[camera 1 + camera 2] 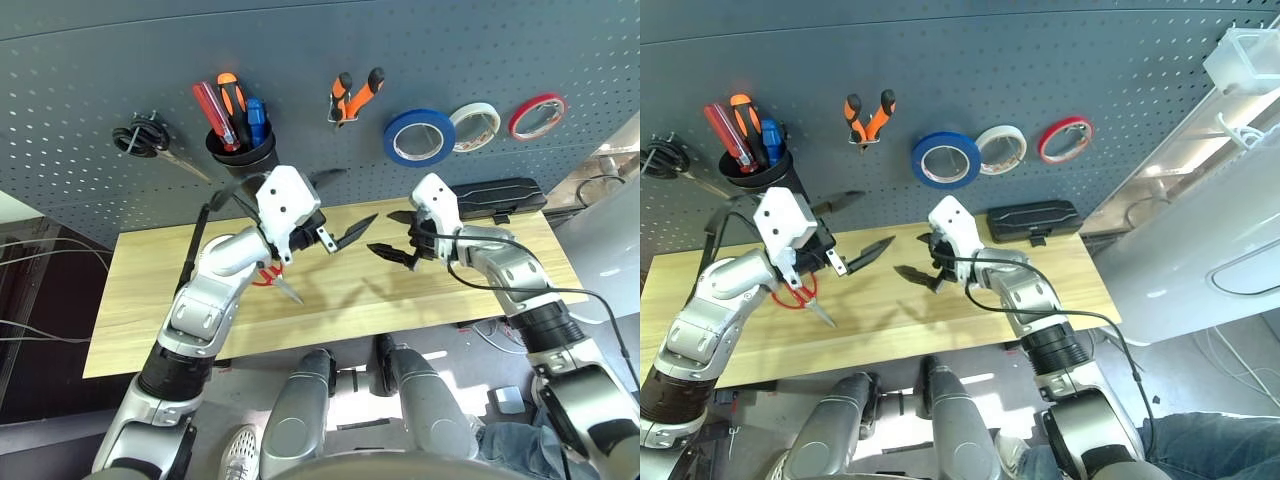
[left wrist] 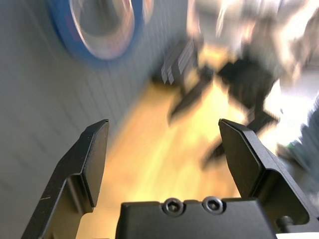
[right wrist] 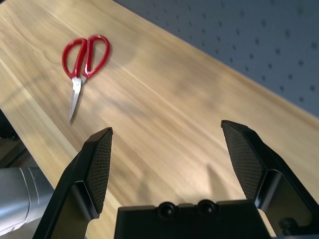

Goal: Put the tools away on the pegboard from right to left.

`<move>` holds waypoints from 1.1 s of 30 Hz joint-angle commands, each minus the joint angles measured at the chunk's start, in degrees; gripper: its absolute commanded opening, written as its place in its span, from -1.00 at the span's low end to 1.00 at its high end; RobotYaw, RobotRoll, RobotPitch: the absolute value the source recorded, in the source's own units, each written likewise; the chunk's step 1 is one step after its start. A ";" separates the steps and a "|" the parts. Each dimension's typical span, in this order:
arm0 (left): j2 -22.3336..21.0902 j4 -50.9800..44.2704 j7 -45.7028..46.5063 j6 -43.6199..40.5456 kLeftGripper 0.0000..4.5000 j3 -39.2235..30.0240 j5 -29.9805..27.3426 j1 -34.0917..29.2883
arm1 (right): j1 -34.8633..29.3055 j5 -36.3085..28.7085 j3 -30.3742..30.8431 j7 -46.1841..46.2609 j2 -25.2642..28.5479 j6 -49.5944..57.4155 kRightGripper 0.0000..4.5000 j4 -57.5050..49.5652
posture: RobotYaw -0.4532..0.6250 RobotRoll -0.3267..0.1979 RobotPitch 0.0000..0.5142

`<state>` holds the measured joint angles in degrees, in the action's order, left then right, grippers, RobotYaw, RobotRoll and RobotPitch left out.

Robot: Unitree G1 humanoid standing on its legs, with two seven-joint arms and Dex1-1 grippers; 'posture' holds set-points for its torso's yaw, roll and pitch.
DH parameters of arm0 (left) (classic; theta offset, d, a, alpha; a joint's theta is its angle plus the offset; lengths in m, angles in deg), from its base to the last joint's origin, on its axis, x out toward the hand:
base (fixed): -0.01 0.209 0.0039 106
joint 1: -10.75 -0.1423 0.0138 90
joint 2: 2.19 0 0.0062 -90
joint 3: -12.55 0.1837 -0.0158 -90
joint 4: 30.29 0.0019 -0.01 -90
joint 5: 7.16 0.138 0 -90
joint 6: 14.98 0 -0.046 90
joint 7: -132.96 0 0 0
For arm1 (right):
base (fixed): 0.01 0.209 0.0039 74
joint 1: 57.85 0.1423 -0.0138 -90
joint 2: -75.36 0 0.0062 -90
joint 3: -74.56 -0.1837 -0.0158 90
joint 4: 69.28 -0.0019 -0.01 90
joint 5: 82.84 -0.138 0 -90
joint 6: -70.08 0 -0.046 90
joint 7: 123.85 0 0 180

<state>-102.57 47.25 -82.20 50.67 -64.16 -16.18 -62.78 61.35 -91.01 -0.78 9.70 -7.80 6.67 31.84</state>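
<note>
While three tools already hang on the pegboard (image 1: 90,90), the red-handled scissors (image 3: 82,62) lie flat on the table (image 1: 140,300), last in the right-to-left order.

Judging by the board, the blue tape roll (image 1: 419,137), the needle-nose pliers (image 1: 352,98) and the blue-handled screwdriver (image 1: 255,120) (standing in the black cup (image 1: 240,152) with two other screwdrivers) are placed, so the step in hand is fetching the scissors. They rest just below the left forearm, partly hidden by it in the head views. The left gripper (image 1: 340,225) hovers above the table with its fingers spread wide and nothing between them; the right gripper (image 1: 398,240) faces it across a gap, likewise wide apart and empty. Next, one gripper must come down over the handles and close, then lift toward the board.
</note>
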 commanded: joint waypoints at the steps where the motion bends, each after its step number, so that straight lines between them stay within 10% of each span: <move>1: -0.01 3.49 1.12 -5.00 1.00 1.54 2.01 -1.90 | -1.03 0.58 0.40 -0.12 0.36 2.28 1.00 -0.23 | -0.15 0.25 -0.10; 33: 8.33 30.40 29.56 -7.55 1.00 -21.55 7.04 -4.54 | -0.89 0.35 1.19 1.44 -4.18 5.46 1.00 -4.49 | -0.16 0.25 0.01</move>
<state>-94.09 76.12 -53.27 42.52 -84.70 -9.32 -66.44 61.32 -90.93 -0.64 11.01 -11.73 11.62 28.07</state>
